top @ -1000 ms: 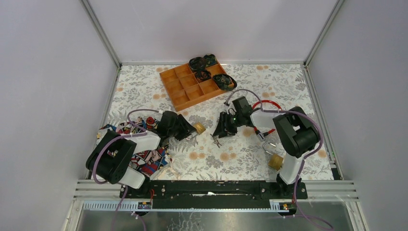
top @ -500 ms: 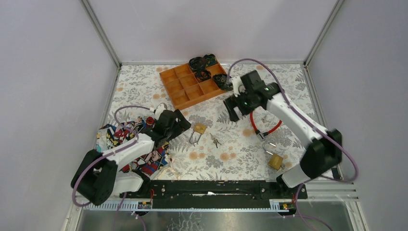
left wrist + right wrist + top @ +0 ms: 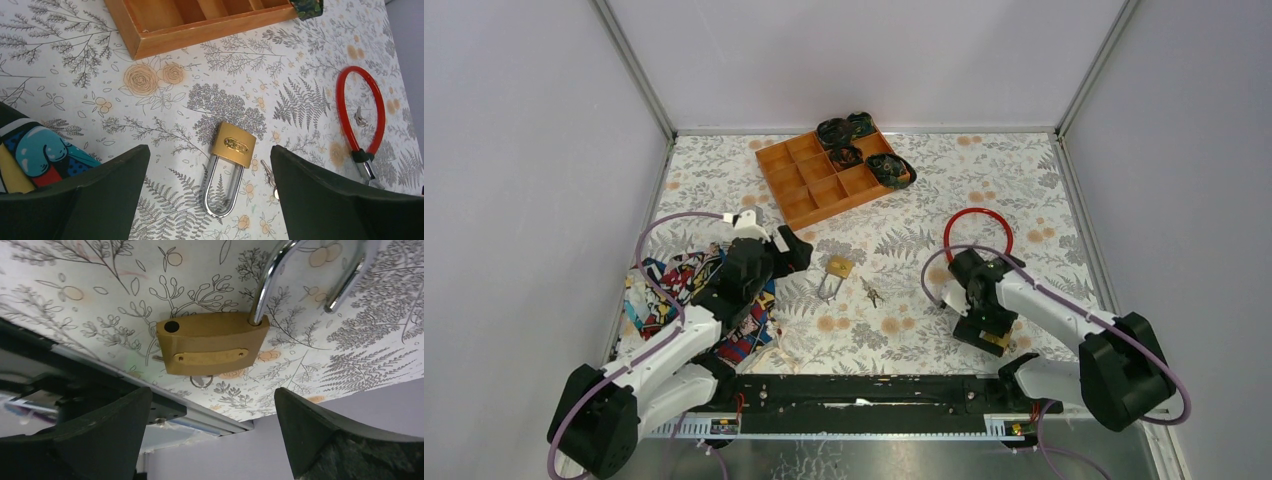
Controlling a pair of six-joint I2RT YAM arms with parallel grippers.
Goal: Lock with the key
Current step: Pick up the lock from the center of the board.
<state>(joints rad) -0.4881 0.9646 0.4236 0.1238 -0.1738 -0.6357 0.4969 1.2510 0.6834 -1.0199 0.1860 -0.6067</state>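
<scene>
A brass padlock (image 3: 233,145) with a long closed shackle lies on the floral table, also in the top view (image 3: 836,267). A small bunch of keys (image 3: 268,176) lies just right of it (image 3: 871,292). My left gripper (image 3: 210,165) is open and empty, hovering just left of that padlock in the top view (image 3: 802,252). A second brass padlock (image 3: 212,342) lies at the near right (image 3: 999,342), its shackle (image 3: 265,285) open with one leg free; a key ring (image 3: 202,381) shows at its base. My right gripper (image 3: 212,395) is open above it (image 3: 986,330).
A wooden compartment tray (image 3: 809,185) with dark bundles stands at the back. A red cable lock (image 3: 977,215) lies right of centre, also in the left wrist view (image 3: 360,110). Coloured cloth (image 3: 684,290) is heaped at the left. The metal rail (image 3: 864,385) runs along the near edge.
My right arm swung from the far middle near the tray down to the near right, over the second padlock. My left gripper drew back a little to the left of the first padlock.
</scene>
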